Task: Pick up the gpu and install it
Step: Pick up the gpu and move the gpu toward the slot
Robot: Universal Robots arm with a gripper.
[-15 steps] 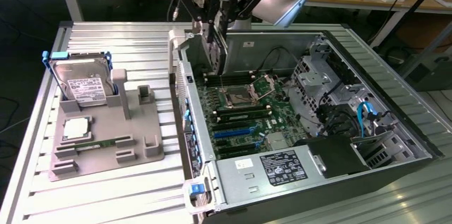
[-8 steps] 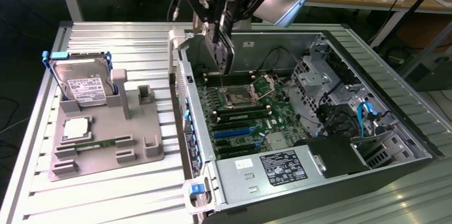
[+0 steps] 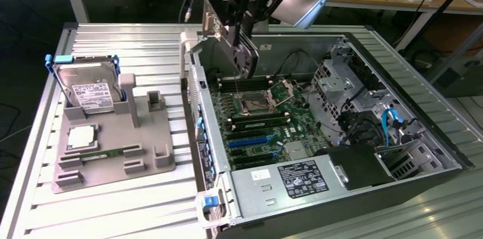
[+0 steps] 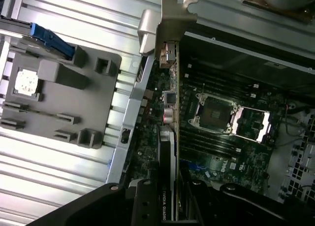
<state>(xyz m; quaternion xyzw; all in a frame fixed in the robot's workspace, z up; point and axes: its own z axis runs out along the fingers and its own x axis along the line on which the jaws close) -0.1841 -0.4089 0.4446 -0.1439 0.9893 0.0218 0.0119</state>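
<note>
The gpu (image 3: 248, 60) hangs upright over the open computer case (image 3: 422, 131), above the rear part of the motherboard (image 3: 264, 120). My gripper (image 3: 240, 34) is shut on its upper edge. In the wrist view the gpu (image 4: 171, 113) appears edge-on, running from my gripper (image 4: 170, 199) out to its silvery-tan bracket (image 4: 167, 19), which lies near the case's rear wall. The card is clear of the board; the blue slots (image 3: 249, 140) lie lower down, nearer the power supply.
A grey fixture (image 3: 151, 148) on the slatted table at the exterior view's left holds a silver hard drive (image 3: 90, 89), a processor chip (image 3: 81, 136) and a green memory stick (image 3: 102, 153). Inside the case are the CPU socket (image 4: 216, 110), power supply (image 3: 302, 177) and cables (image 3: 388, 120).
</note>
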